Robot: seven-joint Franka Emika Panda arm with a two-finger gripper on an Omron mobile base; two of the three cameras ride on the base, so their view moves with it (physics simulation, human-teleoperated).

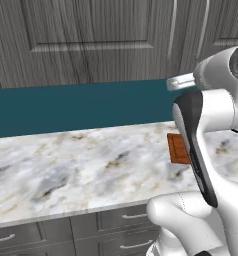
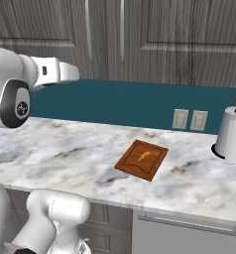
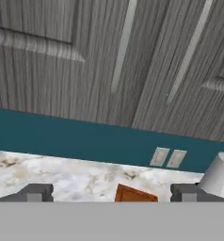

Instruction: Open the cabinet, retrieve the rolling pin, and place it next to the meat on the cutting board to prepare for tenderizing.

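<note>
From my station I see the cabinet (image 2: 154, 34) hanging above the marble counter (image 2: 80, 154), its grey wood-grain doors shut, with two long slim silver bar handles (image 2: 88, 30) side by side where the doors meet. In the hand view those panelled doors slant across the top, and my gripper (image 3: 111, 193) shows its two dark finger tips (image 3: 36, 193) spread far apart, jaws wide with nothing between them. The cutting board (image 2: 142, 159) lies flat on the counter, reddish-brown with a darker groove just inside its edge, and the meat (image 2: 143, 157), a tiny orange-yellow scrap, sits near its middle. To the board's right stands a white paper towel roll (image 2: 231, 134) on a holder, well apart from it, and two wall outlets (image 2: 189, 119) sit on the teal backsplash (image 2: 115, 101) behind. Darker grey drawers (image 1: 66, 232) run beneath the counter edge.
</note>
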